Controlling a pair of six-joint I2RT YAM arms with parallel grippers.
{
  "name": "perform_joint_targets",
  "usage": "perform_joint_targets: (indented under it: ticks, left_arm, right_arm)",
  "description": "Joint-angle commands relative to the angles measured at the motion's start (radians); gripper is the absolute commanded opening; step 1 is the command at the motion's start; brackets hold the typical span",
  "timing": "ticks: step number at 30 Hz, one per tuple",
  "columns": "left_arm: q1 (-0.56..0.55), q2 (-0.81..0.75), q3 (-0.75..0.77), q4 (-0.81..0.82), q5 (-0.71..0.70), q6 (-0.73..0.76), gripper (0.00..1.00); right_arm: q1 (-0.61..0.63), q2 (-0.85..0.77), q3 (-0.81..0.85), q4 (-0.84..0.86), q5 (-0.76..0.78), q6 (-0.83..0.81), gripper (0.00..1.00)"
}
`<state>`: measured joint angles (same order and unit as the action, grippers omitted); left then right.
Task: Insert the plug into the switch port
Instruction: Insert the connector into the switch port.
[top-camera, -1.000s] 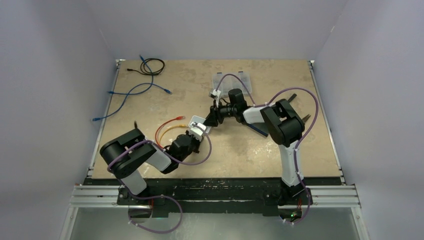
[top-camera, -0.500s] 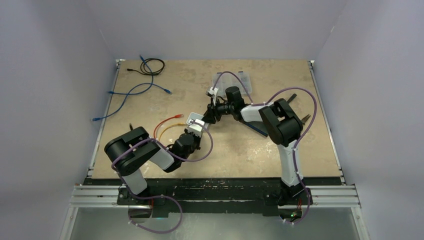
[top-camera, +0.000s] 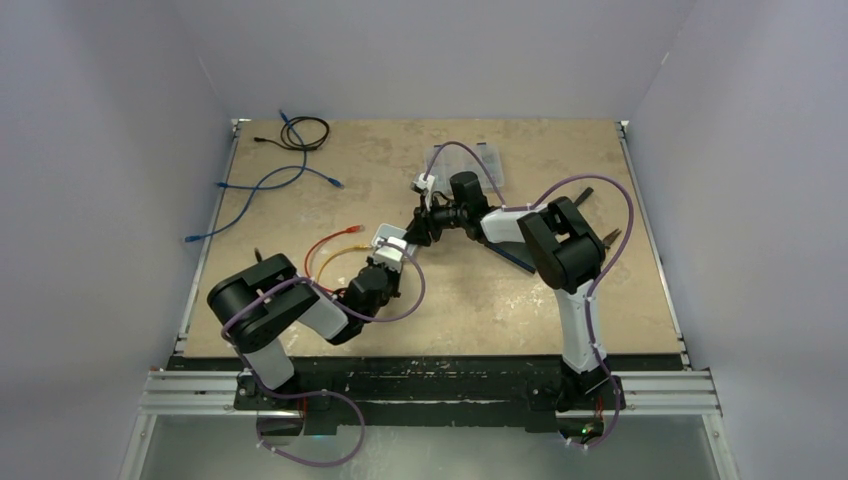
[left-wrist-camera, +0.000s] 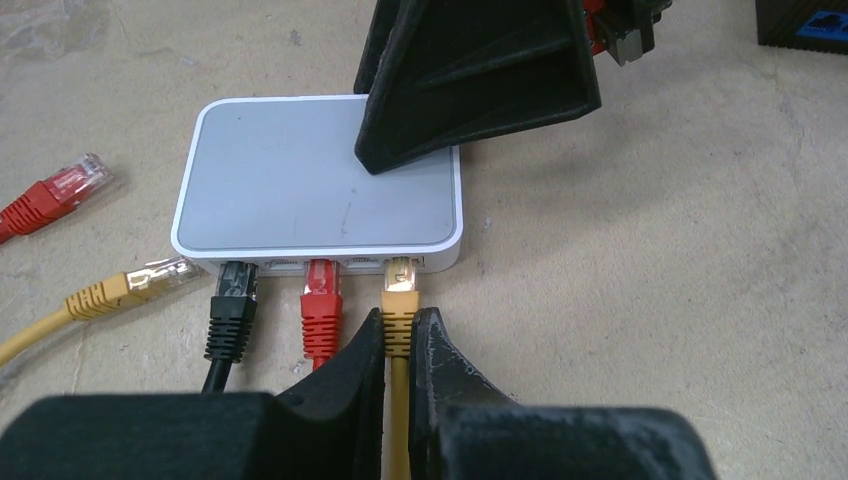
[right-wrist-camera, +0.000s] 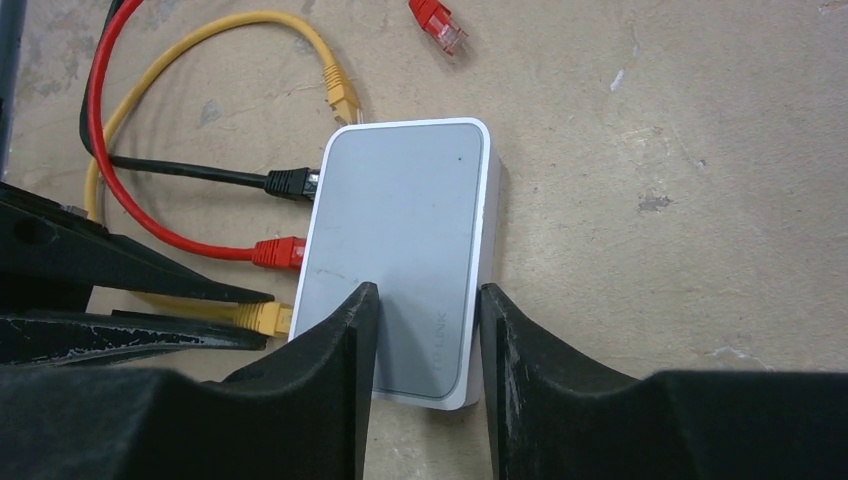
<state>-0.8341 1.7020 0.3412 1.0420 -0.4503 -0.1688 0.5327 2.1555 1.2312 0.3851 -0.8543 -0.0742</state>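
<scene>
The switch (left-wrist-camera: 315, 175) is a flat white box with a grey top, lying on the table (top-camera: 388, 240). A black plug (left-wrist-camera: 235, 285) and a red plug (left-wrist-camera: 322, 290) sit in its front ports. My left gripper (left-wrist-camera: 398, 325) is shut on the boot of a yellow plug (left-wrist-camera: 400, 290), whose clear tip is at the mouth of the rightmost port. My right gripper (right-wrist-camera: 425, 300) is closed on the switch's (right-wrist-camera: 400, 230) far end. One of its fingers (left-wrist-camera: 440, 110) rests on the grey top, the other by the side edge.
A loose yellow plug (left-wrist-camera: 135, 285) and a loose red plug (left-wrist-camera: 62, 185) lie left of the switch, their cables looping back (top-camera: 320, 255). Blue cables (top-camera: 260, 185) and a black coil (top-camera: 305, 133) lie at the far left. A clear plastic box (top-camera: 470, 160) sits behind the right arm.
Both grippers and the switch have shifted slightly to the left. The left arm's elbow swung in. The right jaws have narrowed a little.
</scene>
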Motion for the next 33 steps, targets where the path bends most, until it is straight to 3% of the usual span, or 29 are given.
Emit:
perform_joint_targets:
  ticks: [1, 9, 13, 17, 28, 33]
  left_arm:
    - [0.039, -0.003, 0.142, 0.311, -0.07, 0.012, 0.0]
    - [-0.062, 0.073, 0.222, 0.234, -0.113, 0.117, 0.0]
    - [-0.058, 0.05, 0.153, 0.356, -0.15, 0.112, 0.0]
    - [-0.058, -0.02, 0.11, 0.283, -0.12, 0.11, 0.0]
    - [-0.058, -0.19, -0.012, 0.029, 0.309, 0.101, 0.0]
    - [-0.059, -0.247, -0.021, -0.103, 0.378, 0.119, 0.0]
  right_arm:
    - [0.13, 0.051, -0.063, -0.271, -0.274, 0.024, 0.39]
    - [0.133, 0.054, -0.062, -0.276, -0.276, 0.027, 0.38]
    - [0.132, 0.04, -0.068, -0.282, -0.258, 0.03, 0.38]
    - [0.116, -0.003, -0.099, -0.236, -0.217, 0.064, 0.39]
    - [0.017, -0.227, -0.298, 0.039, -0.008, 0.227, 0.55]
    - [0.01, -0.211, -0.292, 0.035, -0.014, 0.231, 0.56]
